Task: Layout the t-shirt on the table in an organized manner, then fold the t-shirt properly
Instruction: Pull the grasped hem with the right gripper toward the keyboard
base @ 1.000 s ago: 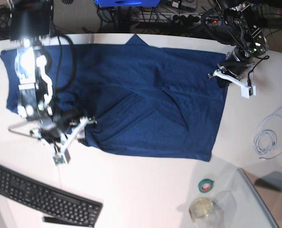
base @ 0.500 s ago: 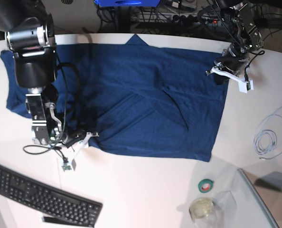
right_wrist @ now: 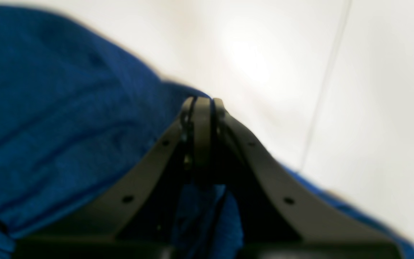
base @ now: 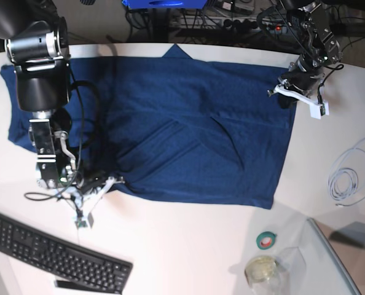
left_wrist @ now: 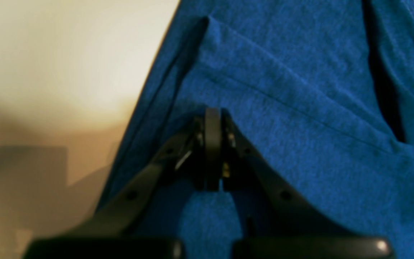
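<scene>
Both pincers are clamped on the t-shirt [base: 188, 129] edges: left pincer [base: 283, 92] far right, right pincer [base: 112, 182] near left; keyboard [base: 53, 253] sits nearby on the tabletop [base: 182, 246].

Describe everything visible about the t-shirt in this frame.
The t-shirt is plain navy knit, spread mostly flat across the white table, with diagonal creases near its middle. The right claw is shut on its near edge; the left claw is shut on its far corner.
</scene>
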`<state>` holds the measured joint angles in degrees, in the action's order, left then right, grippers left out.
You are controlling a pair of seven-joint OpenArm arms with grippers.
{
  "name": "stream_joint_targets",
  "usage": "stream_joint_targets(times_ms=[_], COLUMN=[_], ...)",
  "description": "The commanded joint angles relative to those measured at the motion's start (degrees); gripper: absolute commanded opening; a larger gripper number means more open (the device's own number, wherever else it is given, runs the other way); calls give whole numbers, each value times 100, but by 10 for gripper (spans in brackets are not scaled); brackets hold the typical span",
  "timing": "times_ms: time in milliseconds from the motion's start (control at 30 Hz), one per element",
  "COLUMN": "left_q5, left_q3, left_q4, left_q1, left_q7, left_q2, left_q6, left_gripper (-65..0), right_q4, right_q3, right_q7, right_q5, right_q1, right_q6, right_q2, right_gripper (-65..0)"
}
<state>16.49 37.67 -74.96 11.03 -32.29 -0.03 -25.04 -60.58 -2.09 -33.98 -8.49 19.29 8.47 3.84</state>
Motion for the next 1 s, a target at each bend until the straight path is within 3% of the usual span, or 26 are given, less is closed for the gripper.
stream_joint_targets(times_ms=[0,167,333,967], left_q5=[-1,-80,-801,-836], left_q3=[0,9,9,18], left_q4=[-60,-51,-51,-51], left_q1=[1,1,-61,1], left_q7=[25,25,25,25], left_q2=[-45,-45,-10,-45], left_q6=[11,11,11,11], left_gripper=[-650,-650,-650,-650], right_q4=[-312,-1059,-1296,-1323], right_q3=[37,37,37,46], right_q7=[149,-35,-88,-35], right_q5=[-26,-17,-17,-17], right_q1=[115,-43,-70,133], right_q6=[-34,-34,-34,-34], right_q2=[78,87,87,166], right_gripper=[-645,-645,-645,-644])
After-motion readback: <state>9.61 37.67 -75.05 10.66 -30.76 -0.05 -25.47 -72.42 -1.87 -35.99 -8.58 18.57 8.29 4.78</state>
